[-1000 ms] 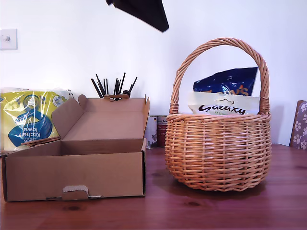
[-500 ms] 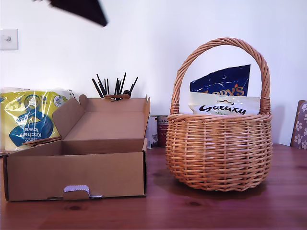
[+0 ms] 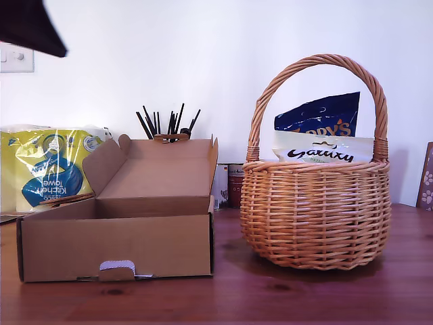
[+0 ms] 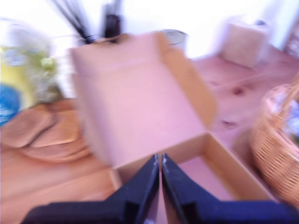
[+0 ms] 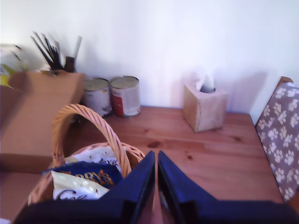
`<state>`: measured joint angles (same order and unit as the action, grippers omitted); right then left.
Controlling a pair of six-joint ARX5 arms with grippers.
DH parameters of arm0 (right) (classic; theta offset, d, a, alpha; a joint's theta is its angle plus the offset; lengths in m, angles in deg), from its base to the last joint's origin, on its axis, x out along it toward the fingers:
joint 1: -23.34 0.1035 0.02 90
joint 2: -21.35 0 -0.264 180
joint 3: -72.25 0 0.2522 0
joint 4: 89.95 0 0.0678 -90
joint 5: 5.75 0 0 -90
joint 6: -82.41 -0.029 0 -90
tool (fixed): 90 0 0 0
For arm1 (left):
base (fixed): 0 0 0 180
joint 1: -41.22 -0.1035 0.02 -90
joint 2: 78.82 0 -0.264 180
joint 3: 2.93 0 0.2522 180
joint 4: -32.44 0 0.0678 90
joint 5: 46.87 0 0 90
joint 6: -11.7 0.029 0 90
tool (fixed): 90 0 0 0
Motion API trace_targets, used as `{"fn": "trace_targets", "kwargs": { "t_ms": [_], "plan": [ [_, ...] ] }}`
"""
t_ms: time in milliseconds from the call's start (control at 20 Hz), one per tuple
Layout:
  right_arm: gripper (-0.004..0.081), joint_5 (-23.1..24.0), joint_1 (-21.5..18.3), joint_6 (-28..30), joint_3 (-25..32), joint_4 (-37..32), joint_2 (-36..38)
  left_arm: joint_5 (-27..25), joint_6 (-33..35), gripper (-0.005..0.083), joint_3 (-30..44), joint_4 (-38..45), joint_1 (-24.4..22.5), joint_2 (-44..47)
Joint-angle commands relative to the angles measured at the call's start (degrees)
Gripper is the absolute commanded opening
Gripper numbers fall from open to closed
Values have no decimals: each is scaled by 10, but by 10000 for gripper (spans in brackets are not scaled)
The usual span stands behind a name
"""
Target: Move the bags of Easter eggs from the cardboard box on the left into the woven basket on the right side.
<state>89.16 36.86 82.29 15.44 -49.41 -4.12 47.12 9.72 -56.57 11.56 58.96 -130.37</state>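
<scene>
Two bags (image 3: 318,139) sit in the woven basket (image 3: 316,213), right in the exterior view; my first gripper (image 4: 160,170) hangs over the cardboard box (image 3: 115,247), fingers pinched together, gripping nothing; my second gripper (image 5: 156,175), equally narrow, could snag the basket handle.

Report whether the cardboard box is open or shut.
Open: the cardboard box has its flap lid standing up behind it.

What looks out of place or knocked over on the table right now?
Nothing stands out. The cardboard box sits flat with its lid open, the woven basket stands upright, and the Galaxy bag and dark blue bag stick up from inside it, unspilled.
</scene>
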Motion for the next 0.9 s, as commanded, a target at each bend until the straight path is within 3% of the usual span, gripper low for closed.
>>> {"fn": "trace_targets", "kwargs": {
  "t_ms": [0,350,600,850],
  "plan": [
    [-12,-19,-11,-15,36,-10,24,-4,-11,-24,53,20,-10,33],
    [-12,-33,-16,-31,178,-54,142,-34,-30,-24,174,2,-27,247],
    [-12,-31,-16,-29,177,-50,187,-33,-41,-24,175,-40,-27,344],
    [-12,-29,-16,-29,177,-16,181,-32,-40,-24,175,-42,-27,346]
  ]
}}
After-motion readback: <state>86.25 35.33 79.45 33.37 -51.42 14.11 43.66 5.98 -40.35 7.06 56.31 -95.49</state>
